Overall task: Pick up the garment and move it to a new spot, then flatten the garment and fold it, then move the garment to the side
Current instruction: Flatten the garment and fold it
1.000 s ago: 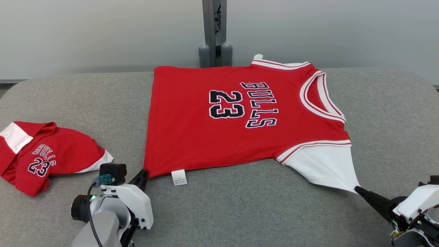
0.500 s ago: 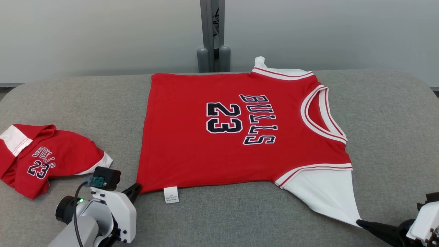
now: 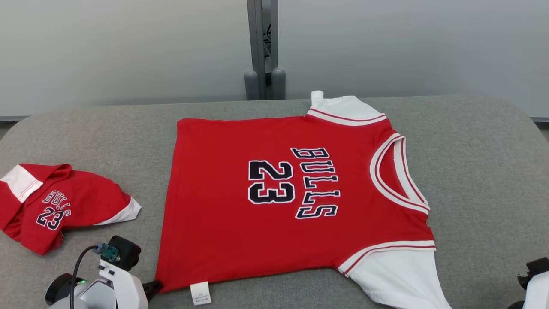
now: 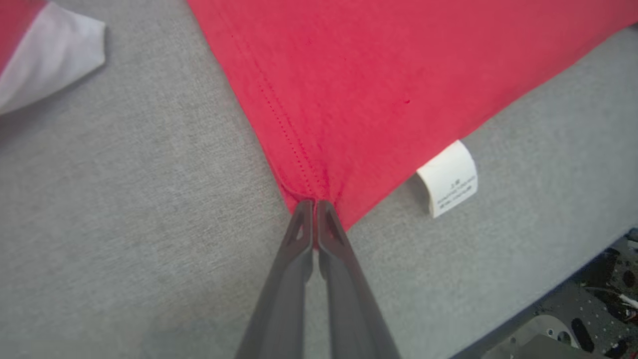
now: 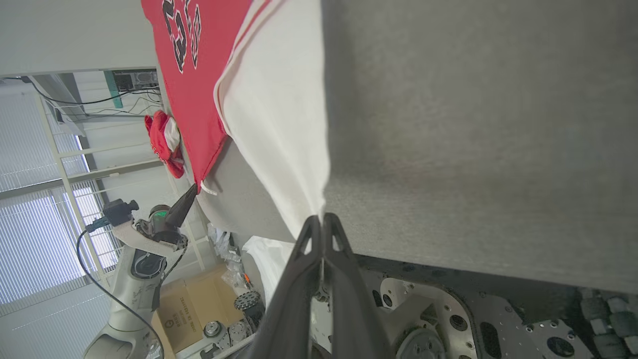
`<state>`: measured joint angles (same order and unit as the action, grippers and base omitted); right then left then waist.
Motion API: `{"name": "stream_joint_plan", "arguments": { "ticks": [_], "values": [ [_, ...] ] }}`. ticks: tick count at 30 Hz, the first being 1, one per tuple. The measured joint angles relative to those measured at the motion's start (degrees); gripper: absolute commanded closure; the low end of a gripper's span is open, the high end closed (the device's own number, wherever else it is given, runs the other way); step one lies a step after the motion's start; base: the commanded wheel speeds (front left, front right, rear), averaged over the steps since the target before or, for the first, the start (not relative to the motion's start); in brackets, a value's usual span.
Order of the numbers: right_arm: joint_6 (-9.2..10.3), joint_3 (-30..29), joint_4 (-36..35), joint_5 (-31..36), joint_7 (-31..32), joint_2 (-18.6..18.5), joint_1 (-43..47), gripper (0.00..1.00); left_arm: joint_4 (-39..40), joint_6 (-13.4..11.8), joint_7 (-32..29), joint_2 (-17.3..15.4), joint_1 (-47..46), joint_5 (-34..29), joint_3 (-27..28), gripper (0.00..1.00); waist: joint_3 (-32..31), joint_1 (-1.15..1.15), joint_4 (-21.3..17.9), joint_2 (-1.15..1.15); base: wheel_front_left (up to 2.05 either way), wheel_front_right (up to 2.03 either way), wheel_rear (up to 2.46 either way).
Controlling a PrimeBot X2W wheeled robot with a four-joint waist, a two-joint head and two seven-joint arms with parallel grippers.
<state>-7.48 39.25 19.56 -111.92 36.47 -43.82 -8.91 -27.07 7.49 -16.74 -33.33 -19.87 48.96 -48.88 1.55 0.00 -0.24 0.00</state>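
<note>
At the left gripper (image 4: 315, 204) (clamped): garment (image 4: 379, 75) corner.

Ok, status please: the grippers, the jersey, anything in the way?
Left gripper shut on jersey hem corner. Right gripper shut on white sleeve tip. Jersey spread flat, print up. Second garment lies apart, left.

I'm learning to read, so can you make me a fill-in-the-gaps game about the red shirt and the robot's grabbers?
The flat jersey shows the number ____. The left gripper is shut on its ____ hem corner. The right gripper is shut on its ____ sleeve. It lies on a ____ table.
Missing words: 23; red; white; grey.
</note>
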Motion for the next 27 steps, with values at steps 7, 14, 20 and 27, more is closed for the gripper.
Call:
{"name": "stream_joint_plan", "arguments": {
  "ticks": [7, 14, 20, 27],
  "values": [
    [0.00, 2.9, -4.6, -1.2, 0.6, -4.2, 3.4, 1.00, 8.2, 0.0, -6.9, -5.6, 2.7, 3.8, -2.2, 1.00, -0.9, 0.00, -0.5, 0.00, 0.00, 0.00, 0.00],
    [0.00, 6.0, -9.1, -2.6, -0.5, -7.9, 5.0, 1.00, 15.0, -0.8, -14.2, -9.9, 4.9, 7.5, -3.4, 1.00, -1.4, 0.00, -0.9, 0.00, 0.00, 0.00, 0.00],
    [0.00, 6.5, -11.2, -4.3, -3.9, -8.2, 4.6, 1.00, 19.6, -3.3, -16.4, -10.9, 6.5, 10.8, -2.5, 1.00, -1.8, 0.00, -1.4, 0.00, 0.00, 0.00, 0.00],
    [0.01, 5.9, -12.2, -6.8, -7.2, -7.0, 2.0, 1.00, 22.7, -5.1, -15.8, -11.4, 7.2, 15.9, 1.0, 1.00, -2.2, 0.00, -1.7, 0.00, 0.00, 0.00, 0.00]
  ]
}}
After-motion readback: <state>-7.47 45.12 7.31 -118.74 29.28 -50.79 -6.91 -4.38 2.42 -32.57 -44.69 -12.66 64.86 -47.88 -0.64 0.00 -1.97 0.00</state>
